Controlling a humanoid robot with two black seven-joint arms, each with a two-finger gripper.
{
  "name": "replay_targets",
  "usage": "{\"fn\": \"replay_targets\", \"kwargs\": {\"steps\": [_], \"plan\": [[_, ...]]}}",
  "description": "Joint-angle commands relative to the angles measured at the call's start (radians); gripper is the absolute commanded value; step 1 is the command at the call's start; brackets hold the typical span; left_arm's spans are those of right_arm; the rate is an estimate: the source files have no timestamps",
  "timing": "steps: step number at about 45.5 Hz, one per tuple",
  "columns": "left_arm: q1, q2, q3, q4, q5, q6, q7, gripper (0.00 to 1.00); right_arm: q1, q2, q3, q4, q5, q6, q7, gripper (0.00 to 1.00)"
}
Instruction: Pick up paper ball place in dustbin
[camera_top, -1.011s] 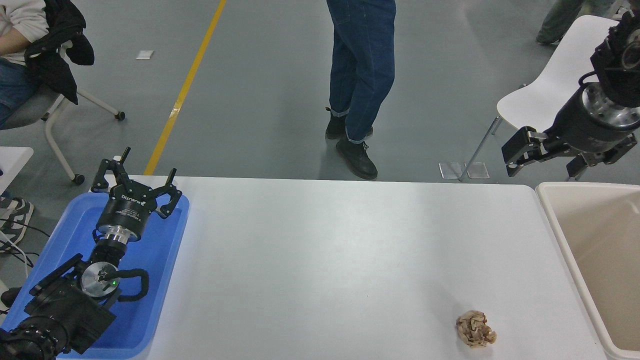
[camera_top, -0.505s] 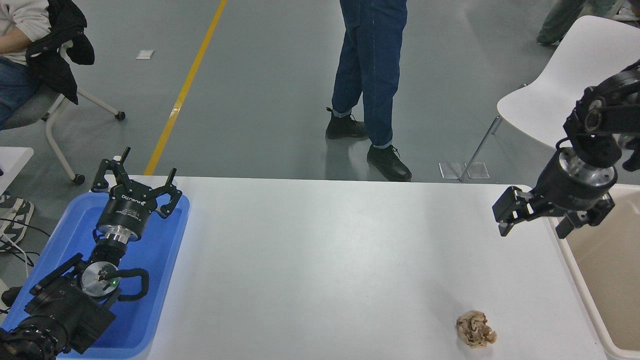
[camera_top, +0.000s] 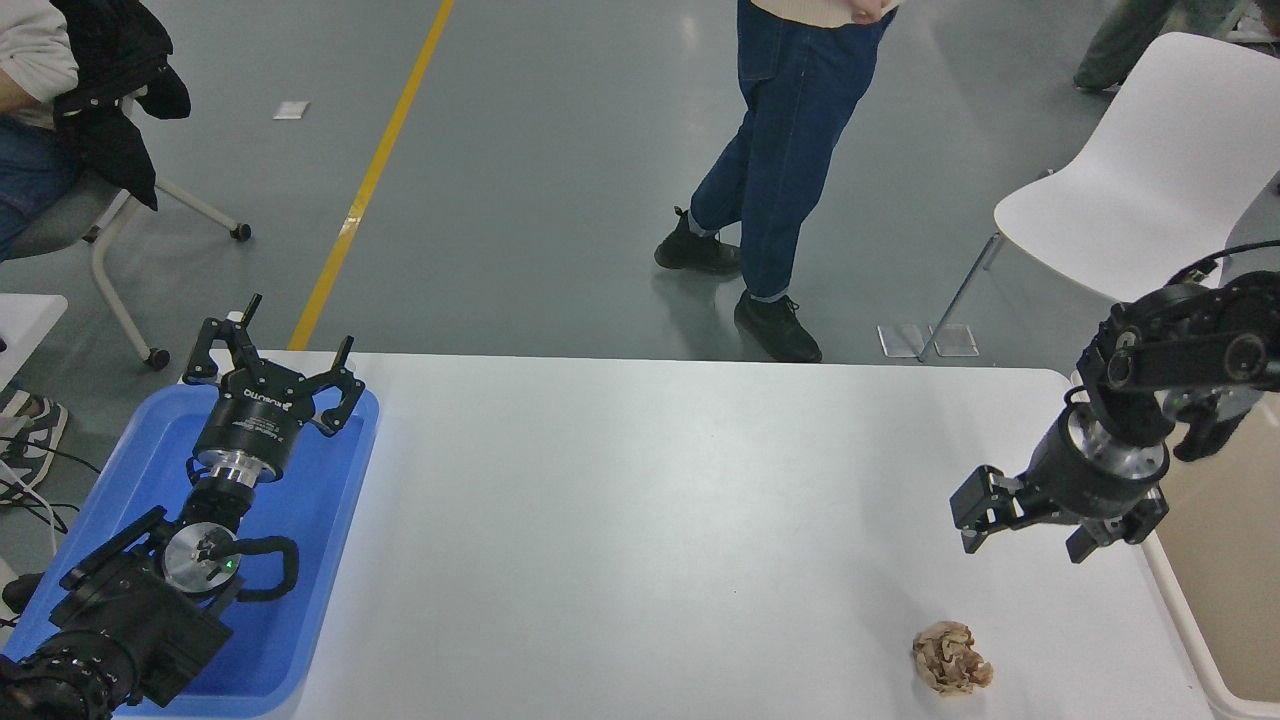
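A tan-brown crumpled paper ball (camera_top: 951, 657) lies on the white table (camera_top: 660, 520) near its front right corner. My right gripper (camera_top: 1022, 535) hangs open above the table, pointing down, a short way behind and slightly right of the ball, holding nothing. The cream-beige dustbin (camera_top: 1230, 560) stands against the table's right edge, partly hidden by my right arm. At the lower left my left gripper (camera_top: 272, 345) is parked open over the blue tray.
A flat blue tray (camera_top: 310, 540) sits at the table's left end under the left arm. A person in jeans (camera_top: 790, 170) stands beyond the far edge. A white chair (camera_top: 1130, 180) stands at the back right, and a seated person (camera_top: 40, 120) at the far left.
My right arm has come down and toward the camera, from high over the dustbin's far corner to a hand's length above the table behind the paper ball. The standing person stepped right.
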Motion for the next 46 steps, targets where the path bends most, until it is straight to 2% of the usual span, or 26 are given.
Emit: {"fn": "replay_targets", "kwargs": {"steps": [1, 14, 23, 34, 46], "plan": [[0.0, 0.0, 0.0, -0.001, 0.0, 0.0, 0.0, 1.0, -0.114, 0.003, 0.05, -0.005, -0.014, -0.067, 0.0, 1.0], [0.0, 0.0, 0.0, -0.001, 0.0, 0.0, 0.0, 1.0, -0.199, 0.026, 0.066, -0.012, -0.017, -0.082, 0.0, 1.0], [0.0, 0.001, 0.0, 0.001, 0.0, 0.0, 0.0, 1.0, -0.234, 0.046, 0.1, -0.014, -0.02, -0.176, 0.0, 1.0], [0.0, 0.001, 0.0, 0.001, 0.0, 0.0, 0.0, 1.0, -0.28, 0.076, 0.101, -0.028, -0.078, -0.288, 0.0, 1.0], [0.0, 0.001, 0.0, 0.001, 0.0, 0.0, 0.0, 1.0, -0.314, 0.091, 0.103, -0.041, -0.124, -0.305, 0.0, 1.0]]}}
